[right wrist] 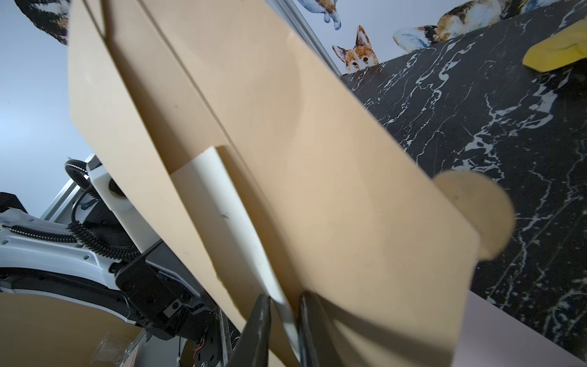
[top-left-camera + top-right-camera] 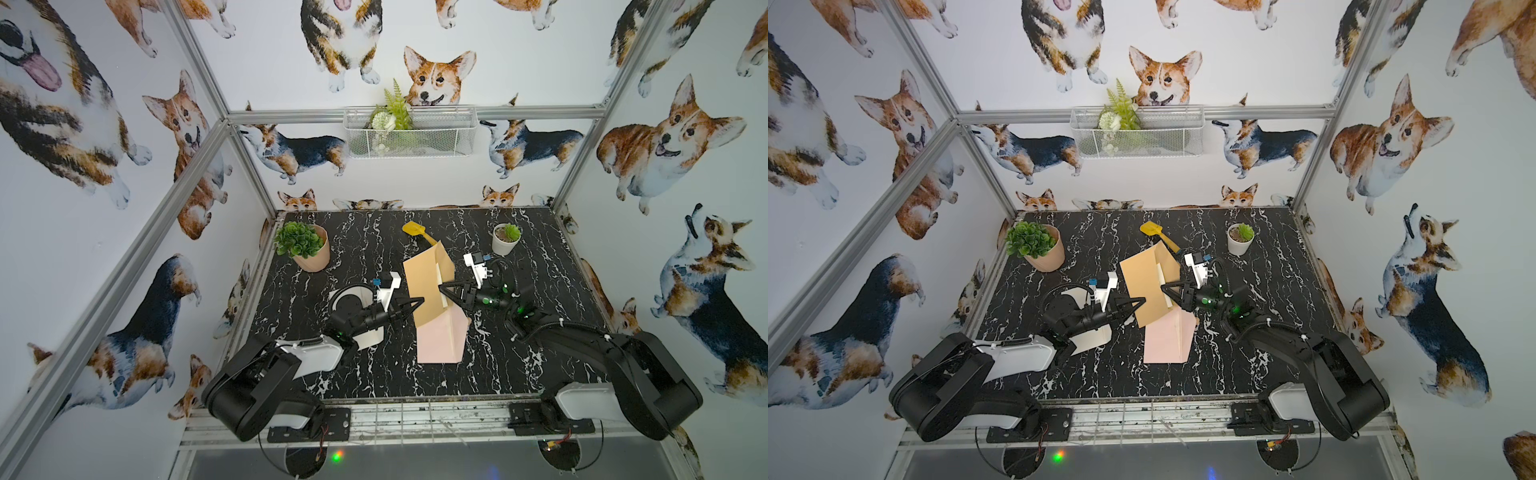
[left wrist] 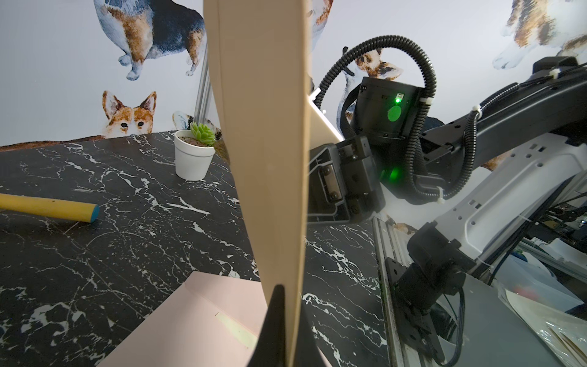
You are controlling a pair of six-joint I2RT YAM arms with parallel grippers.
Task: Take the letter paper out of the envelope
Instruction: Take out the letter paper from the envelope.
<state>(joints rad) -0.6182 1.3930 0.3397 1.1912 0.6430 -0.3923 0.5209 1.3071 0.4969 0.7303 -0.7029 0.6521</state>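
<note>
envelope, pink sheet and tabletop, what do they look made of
Envelope: tan kraft-type paper with a matte finish; it bends and shows a seam line in the right wrist view.
Pink sheet: thin paper or light card, matte, with a fold crease.
Tabletop: black with white veins like marble, possibly only a printed surface; the look leaves it open.

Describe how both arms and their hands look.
The left arm and right arm have black joints, white shells, black ribbed cable loops and white zip ties; green lights glow near the wrists. The left hand and right hand have slim black tapered fingers.
</note>
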